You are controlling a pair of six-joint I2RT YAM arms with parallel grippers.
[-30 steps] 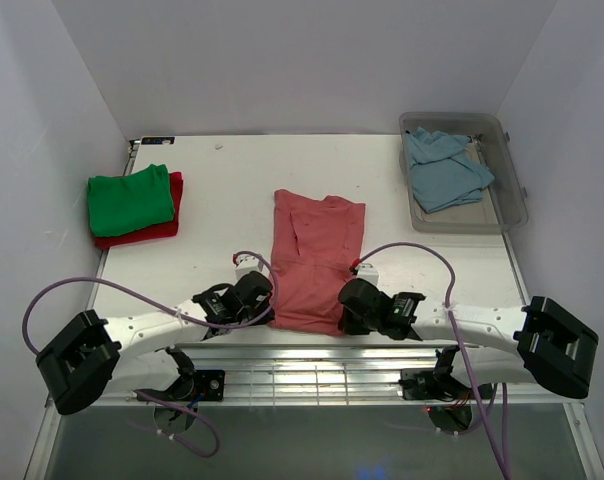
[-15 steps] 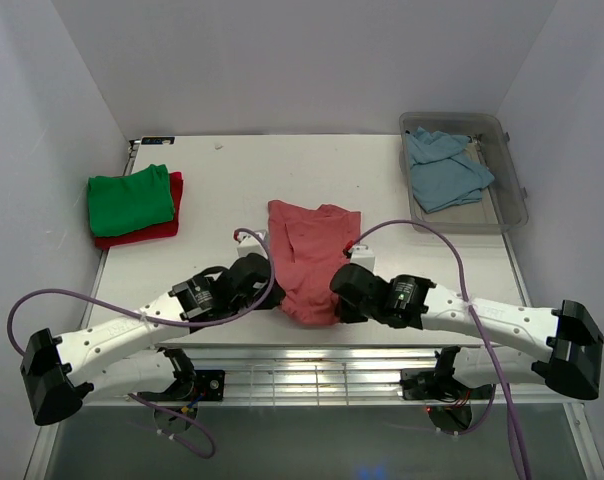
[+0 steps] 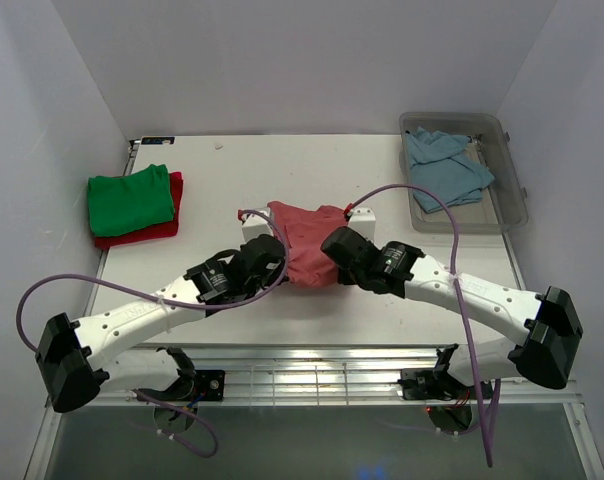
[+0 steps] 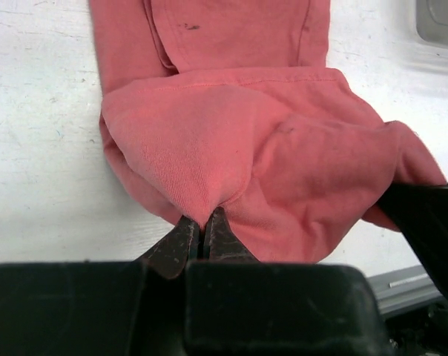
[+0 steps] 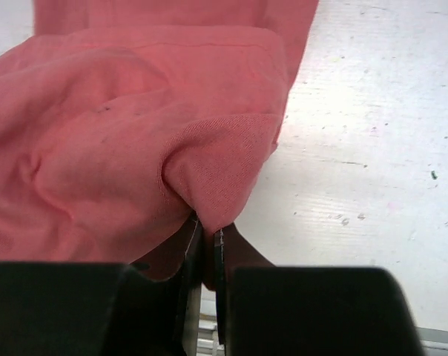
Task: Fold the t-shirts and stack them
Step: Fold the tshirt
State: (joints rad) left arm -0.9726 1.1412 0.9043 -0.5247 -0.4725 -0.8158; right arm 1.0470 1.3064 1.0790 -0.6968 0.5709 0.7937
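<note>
Salmon-pink t-shirt (image 3: pixel 304 255): centre of table (image 3: pixel 212 185), near hem held up in the air. Left gripper (image 4: pixel 204 236): clamped tight on hem's left corner. Right gripper (image 5: pixel 207 241): clamped tight on right corner.

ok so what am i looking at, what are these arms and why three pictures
These are two robot arms bolted at the near edge of a table, each ending in a two-finger gripper. The wide picture is from a fixed camera above and behind them; each close-up is from a camera on one wrist. The left gripper and right gripper are each shut on a corner of the salmon-pink t-shirt, its near part held up in the air. At the left a folded green t-shirt lies on a red t-shirt. A light blue t-shirt sits crumpled in a clear bin.
</note>
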